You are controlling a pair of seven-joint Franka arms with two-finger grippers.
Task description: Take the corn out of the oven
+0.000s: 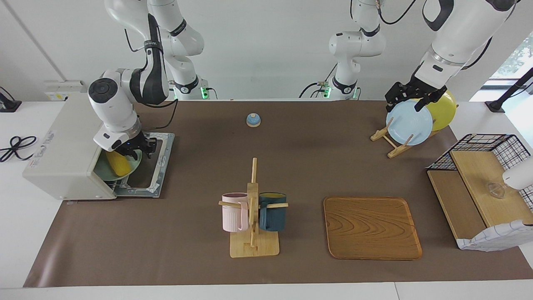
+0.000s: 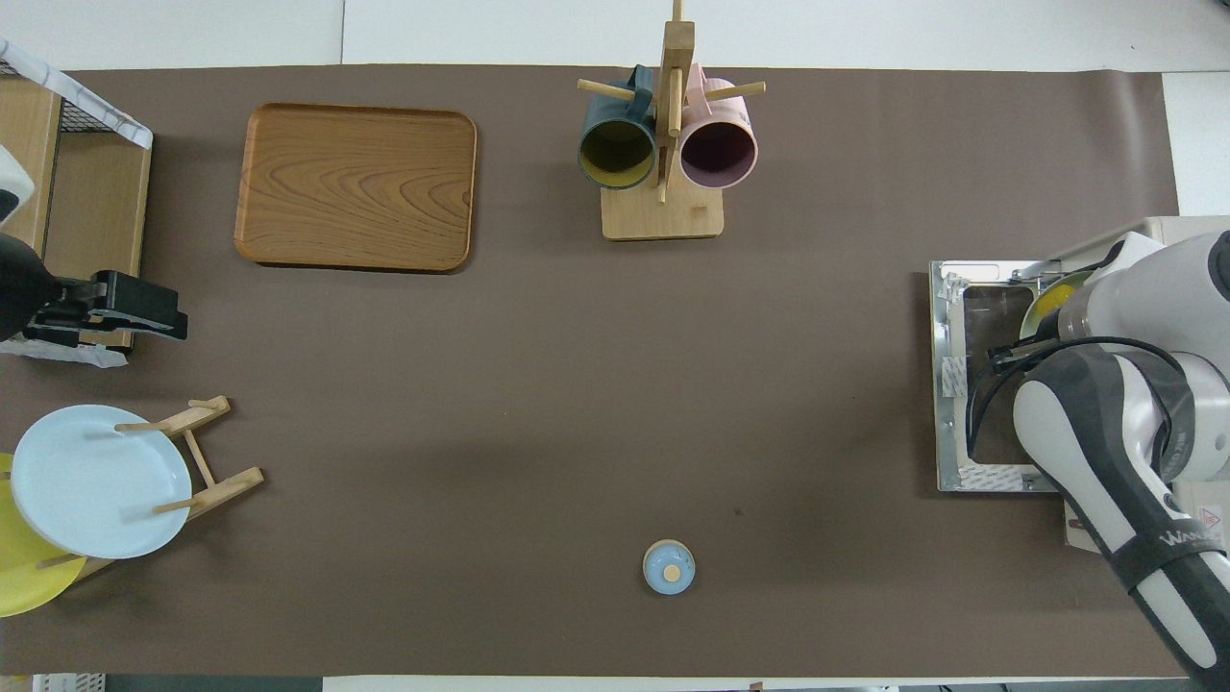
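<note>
While the oven (image 1: pixel 62 154) is standing at the right arm's end of the worktop (image 1: pixel 187 258), its door (image 1: pixel 160 162) is lying fully open and flat on the brown mat. The corn (image 1: pixel 117 163) is lying tilted on a pale green plate (image 1: pixel 127 171), which is sitting on the oven's rack at the mouth of the oven. The corn is not yet out.

The right arm is reaching down over the open door, and the right end effector (image 1: pixel 134 151) is sitting at the rim of the green plate, beside the corn. Whether it is clenched on the corn or merely near it cannot be told.

The left arm is waiting. The left end effector (image 1: pixel 410 100) is hanging released, holding nothing, over the plate rack (image 1: pixel 393 146) at the left arm's end of the worktop. A light blue plate (image 1: pixel 410 125) and a yellow plate (image 1: pixel 445 110) are standing upright in that rack.

Other items noted:
- A small blue bell (image 1: pixel 253 120) is sitting near the robots' edge, midway along the worktop.
- A wooden mug stand (image 1: pixel 253 241) is carrying a pink mug (image 1: pixel 234 214) and a dark blue mug (image 1: pixel 272 216), farther from the robots than the bell.
- A wooden tray (image 1: pixel 372 227) is lying beside the stand, toward the left arm's end.
- A wire shelf with wooden boards (image 1: pixel 479 183) is standing just beside the tray, at the left arm's end.
</note>
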